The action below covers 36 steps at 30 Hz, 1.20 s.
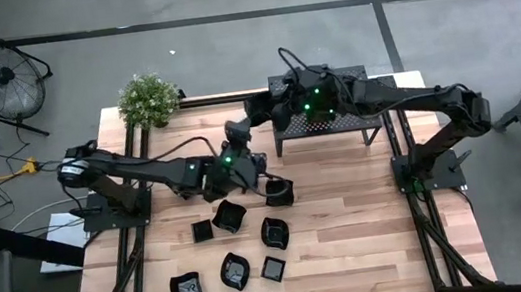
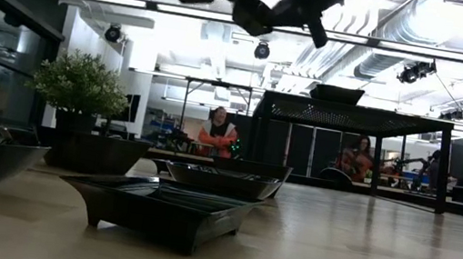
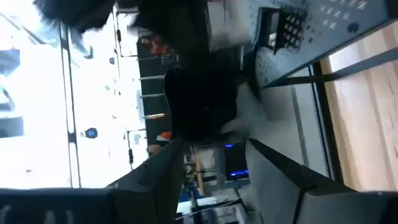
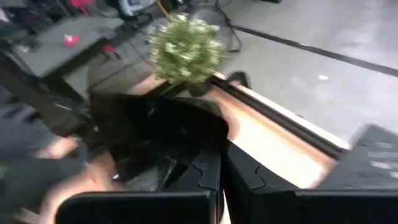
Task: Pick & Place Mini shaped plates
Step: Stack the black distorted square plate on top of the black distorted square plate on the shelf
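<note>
From above: shows seven small glossy black dishes [image 1: 229,214] spread over the near middle of the pale wooden counter [image 1: 352,225], well apart from the black perforated metal rack [image 1: 333,124] at the far side. Places the left gripper [image 1: 251,164] over the counter's middle, just far of the dishes, and the right gripper [image 1: 239,132] reaching across from the rack to close beside it.

At counter height: shows a square dish near the camera, more dishes left and behind it, and one dish [image 2: 336,93] lying on top of the rack. Hangs both grippers high, clear of the counter.

Past the left wrist: shows jaws released, with a dark blurred shape ahead of them; cannot tell whether it is a dish.

Past the right wrist: shows jaws clenched, a dark shape before them and a green potted plant [image 4: 186,46] beyond; cannot tell whether a dish is grasped.

To do this step well, probably: keep the left jaws wide, draw back without brushing the other arm, then descend straight over one dish rim, away from its neighbours.
</note>
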Each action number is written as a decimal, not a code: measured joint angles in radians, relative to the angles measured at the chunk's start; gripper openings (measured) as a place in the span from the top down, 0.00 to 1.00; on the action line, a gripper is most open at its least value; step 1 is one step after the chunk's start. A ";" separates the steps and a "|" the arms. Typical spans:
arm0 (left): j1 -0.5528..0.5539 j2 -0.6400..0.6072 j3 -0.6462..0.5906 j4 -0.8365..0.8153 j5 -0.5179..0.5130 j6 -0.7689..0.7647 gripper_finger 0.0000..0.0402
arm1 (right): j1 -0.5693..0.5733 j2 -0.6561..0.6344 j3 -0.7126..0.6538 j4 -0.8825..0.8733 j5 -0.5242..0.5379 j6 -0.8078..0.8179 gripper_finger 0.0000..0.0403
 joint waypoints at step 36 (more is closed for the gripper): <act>0.334 -0.512 -0.453 -0.005 0.852 -1.039 0.58 | -0.450 -0.258 0.000 -0.759 -0.354 0.188 1.00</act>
